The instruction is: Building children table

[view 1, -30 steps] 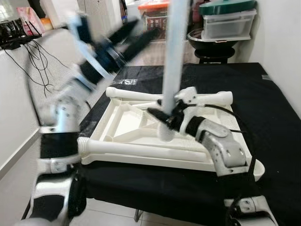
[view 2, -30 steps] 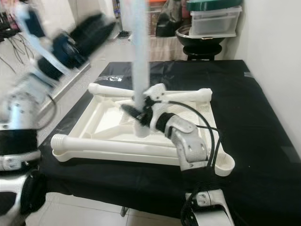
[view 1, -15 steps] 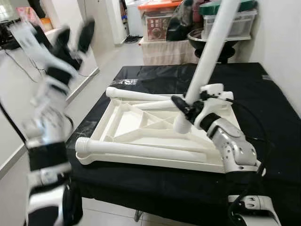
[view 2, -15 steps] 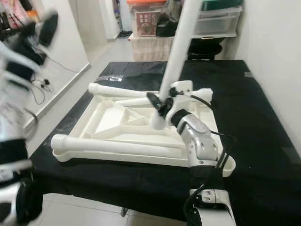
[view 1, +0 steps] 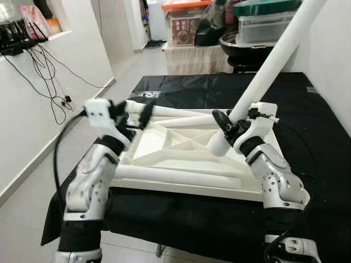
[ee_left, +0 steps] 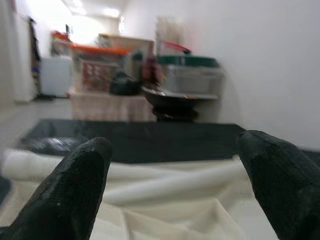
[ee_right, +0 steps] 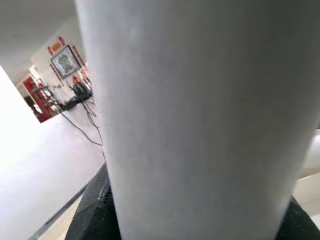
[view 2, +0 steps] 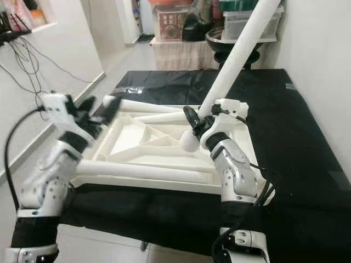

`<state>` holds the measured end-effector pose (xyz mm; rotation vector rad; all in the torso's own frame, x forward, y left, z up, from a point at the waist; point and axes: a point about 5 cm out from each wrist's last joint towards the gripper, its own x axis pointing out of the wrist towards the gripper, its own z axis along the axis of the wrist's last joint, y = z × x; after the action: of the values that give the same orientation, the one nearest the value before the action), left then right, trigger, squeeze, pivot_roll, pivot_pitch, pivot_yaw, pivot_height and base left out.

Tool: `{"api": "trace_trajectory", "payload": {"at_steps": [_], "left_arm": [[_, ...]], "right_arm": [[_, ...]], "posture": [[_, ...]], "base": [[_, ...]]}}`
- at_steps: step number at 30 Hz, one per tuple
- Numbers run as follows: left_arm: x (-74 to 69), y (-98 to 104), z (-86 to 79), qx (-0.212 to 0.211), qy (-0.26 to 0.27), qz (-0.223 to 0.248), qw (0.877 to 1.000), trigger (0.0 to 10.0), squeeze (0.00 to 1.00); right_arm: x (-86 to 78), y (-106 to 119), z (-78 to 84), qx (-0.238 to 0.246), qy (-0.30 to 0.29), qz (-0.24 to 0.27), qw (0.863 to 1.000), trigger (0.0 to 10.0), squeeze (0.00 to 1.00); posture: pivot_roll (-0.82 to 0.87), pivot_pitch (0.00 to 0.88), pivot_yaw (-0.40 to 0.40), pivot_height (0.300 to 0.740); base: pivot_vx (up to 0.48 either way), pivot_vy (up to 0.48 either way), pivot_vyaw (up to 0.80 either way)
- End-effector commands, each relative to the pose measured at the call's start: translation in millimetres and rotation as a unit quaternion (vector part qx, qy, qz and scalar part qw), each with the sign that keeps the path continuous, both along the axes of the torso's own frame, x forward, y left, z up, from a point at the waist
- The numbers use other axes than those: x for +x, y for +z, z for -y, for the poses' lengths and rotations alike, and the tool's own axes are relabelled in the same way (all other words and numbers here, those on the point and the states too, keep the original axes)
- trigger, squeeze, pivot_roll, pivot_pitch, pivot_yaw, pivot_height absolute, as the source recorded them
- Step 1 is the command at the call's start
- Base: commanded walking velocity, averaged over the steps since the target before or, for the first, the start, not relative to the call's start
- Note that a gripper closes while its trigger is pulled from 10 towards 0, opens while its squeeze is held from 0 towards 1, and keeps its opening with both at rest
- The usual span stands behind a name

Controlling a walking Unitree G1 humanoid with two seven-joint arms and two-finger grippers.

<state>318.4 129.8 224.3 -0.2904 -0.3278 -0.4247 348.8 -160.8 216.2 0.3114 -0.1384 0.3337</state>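
Swung down from high at the left within the last second, left gripper (view 1: 134, 112) now well above the far-left corner of the upturned tabletop (view 1: 164, 143) on the black table (view 1: 323, 120), fingers (ee_left: 75, 195) spread wide and empty, probably coming in to steady the frame. At the right, right gripper (view 1: 229, 127) clamped on the leg (view 1: 274, 60), tipped from upright to a lean up and rightward. Lower end close above the tabletop's middle, not yet in a corner socket.
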Motion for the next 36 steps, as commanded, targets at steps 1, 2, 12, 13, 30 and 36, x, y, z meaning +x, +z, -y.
{"api": "trace_trajectory", "payload": {"at_steps": [1,2,12,13,30,36], "left_arm": [[-0.2,-9.2,1.8,0.011,-0.004,-0.014,1.000,10.0,0.00],[-3.0,-13.9,4.6,0.012,-0.013,-0.022,1.000,10.0,0.00],[-18.5,-42.2,9.0,0.049,-0.026,-0.075,0.996,10.0,0.00],[-25.4,-48.8,13.0,0.066,-0.031,-0.085,0.994,10.0,0.00],[-58.6,-82.7,21.5,0.146,-0.050,-0.130,0.980,10.0,0.00],[-68.1,-85.4,23.9,0.155,-0.057,-0.148,0.975,10.0,0.00]], "right_arm": [[-3.5,0.9,-7.0,0.006,0.015,0.013,1.000,10.0,0.00],[-6.7,0.6,-11.2,0.002,0.023,0.017,1.000,10.0,0.00],[-17.1,-3.9,-17.6,-0.033,0.043,0.028,0.998,10.0,0.00],[-19.0,-4.3,-16.8,-0.042,0.043,0.028,0.998,10.0,0.00],[-42.6,7.3,-28.1,-0.114,0.182,0.082,0.973,10.0,0.00],[-51.0,8.1,-29.0,-0.154,0.219,0.089,0.959,10.0,0.00]], "posture": [[-0.11,0.006,0.124,0.740],[-0.10,0.008,0.130,0.740],[-0.07,0.054,0.139,0.740],[-0.06,0.071,0.134,0.740],[-0.05,0.163,0.124,0.740],[-0.06,0.194,0.130,0.740]], "base": [[0.000,-0.465,0.00],[0.000,-0.465,0.00],[0.000,-0.462,0.00],[0.000,0.000,0.00],[0.000,0.000,0.00],[0.000,0.160,0.00]]}}
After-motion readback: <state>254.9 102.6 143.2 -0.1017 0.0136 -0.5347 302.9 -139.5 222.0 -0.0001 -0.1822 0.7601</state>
